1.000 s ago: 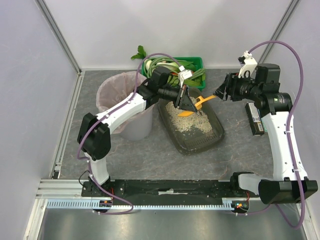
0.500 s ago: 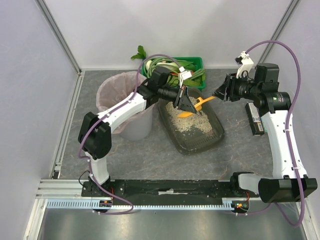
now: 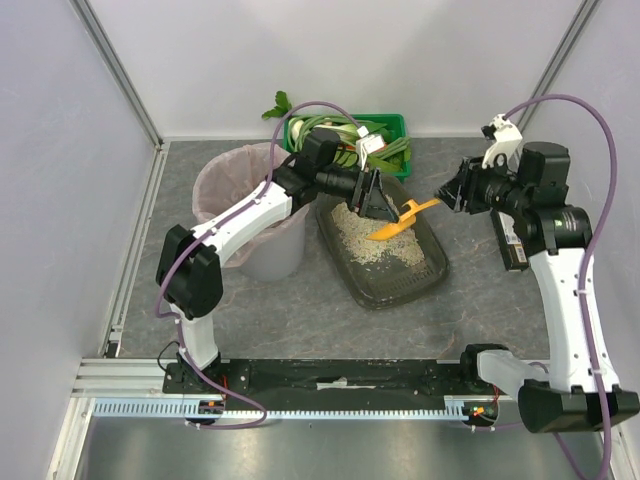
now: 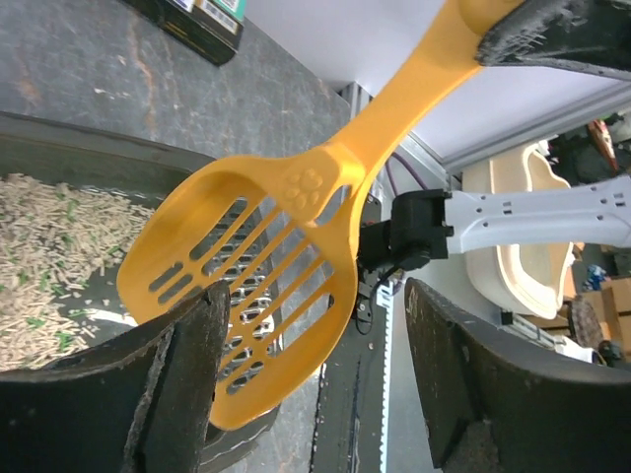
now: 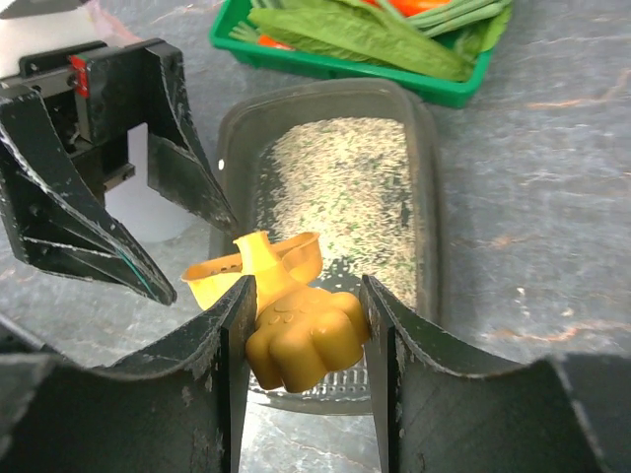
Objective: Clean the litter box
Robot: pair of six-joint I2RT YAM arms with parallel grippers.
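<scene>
Our right pincer (image 5: 306, 327) clamps the orange litter scoop (image 4: 296, 197) by its handle, and we see its long axis running straight toward the left pincer (image 4: 315, 379), spread wide just short of the slotted head. The litter box (image 3: 440, 262) lies under that head, nearer the left pincer.

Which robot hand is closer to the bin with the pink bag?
Left. The left hand is over the litter box, next to the bin; the right hand is farther off, past the box's other side, holding the scoop.
</scene>
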